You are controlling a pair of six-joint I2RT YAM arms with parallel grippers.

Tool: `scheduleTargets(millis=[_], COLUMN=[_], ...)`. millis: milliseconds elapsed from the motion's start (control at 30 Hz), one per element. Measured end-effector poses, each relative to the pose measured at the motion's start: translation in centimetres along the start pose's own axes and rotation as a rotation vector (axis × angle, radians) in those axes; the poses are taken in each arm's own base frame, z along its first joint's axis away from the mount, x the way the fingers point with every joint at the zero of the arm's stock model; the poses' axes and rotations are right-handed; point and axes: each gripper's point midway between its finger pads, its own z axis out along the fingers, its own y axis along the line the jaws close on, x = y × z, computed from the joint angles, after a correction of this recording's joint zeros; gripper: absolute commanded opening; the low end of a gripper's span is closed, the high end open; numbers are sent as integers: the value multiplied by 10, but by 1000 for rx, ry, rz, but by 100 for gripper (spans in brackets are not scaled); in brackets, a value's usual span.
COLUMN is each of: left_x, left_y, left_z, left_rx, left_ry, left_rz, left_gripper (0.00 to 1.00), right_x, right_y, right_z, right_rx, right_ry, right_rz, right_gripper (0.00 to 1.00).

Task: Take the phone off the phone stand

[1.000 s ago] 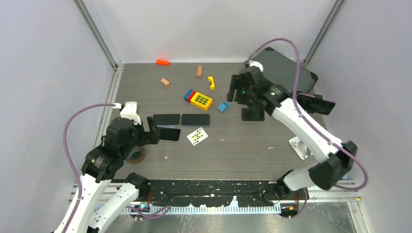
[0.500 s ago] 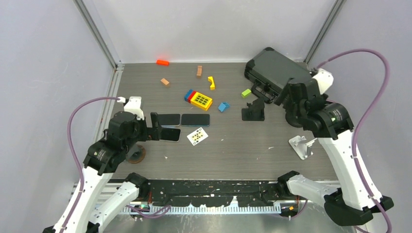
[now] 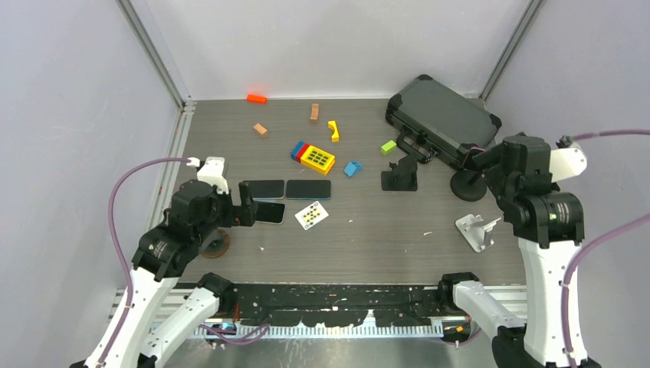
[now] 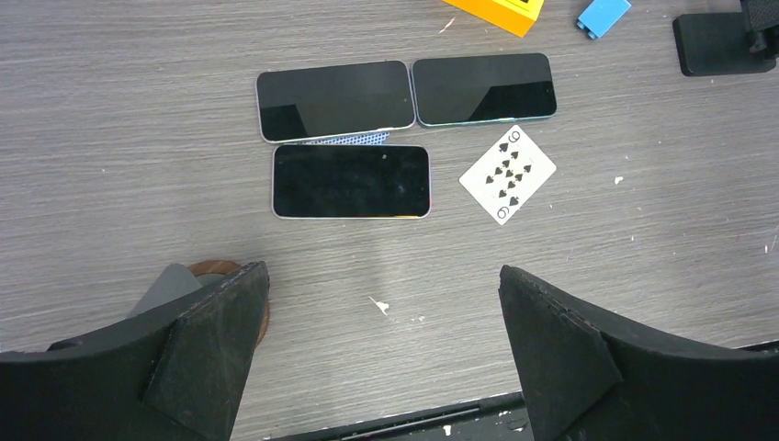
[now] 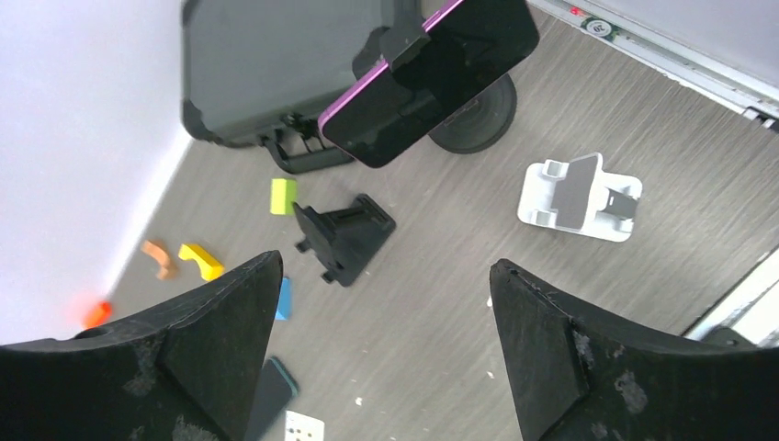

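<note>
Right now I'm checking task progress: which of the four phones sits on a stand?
The purple-edged phone, held on the round-based stand by the black case; the other three lie flat.

Probably a lab test cell: plain grey walls [image 3: 69, 115], aluminium posts [image 3: 153, 52], worktable [image 3: 368, 230].

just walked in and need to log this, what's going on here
The right gripper hangs open and empty above a purple-edged phone, which sits on its round-based stand and is not yet gripped. The left gripper is open too, over three phones lying flat on the table.
</note>
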Motion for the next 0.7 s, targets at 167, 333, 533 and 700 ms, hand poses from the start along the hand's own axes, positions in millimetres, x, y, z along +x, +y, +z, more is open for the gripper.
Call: scheduleTargets(millis=[167, 333, 533, 700], left_x=[2, 2, 2, 2], left_y=[-1, -1, -3, -3], left_z=[-1, -1, -2, -1], left_rx=[11, 13, 20, 24], left_ry=[1, 0, -3, -3], left_rz=[0, -1, -1, -1], left_gripper=[100, 100, 100, 100], right_x=[-13, -18, -12, -4], right_y=[-2, -2, 3, 14], right_z=[-9, -6, 14, 37], right_rx=[-19, -9, 29, 67], right_ry=[-53, -76, -28, 59], right_rz=[137, 219, 245, 237], right_gripper=[94, 95, 95, 95])
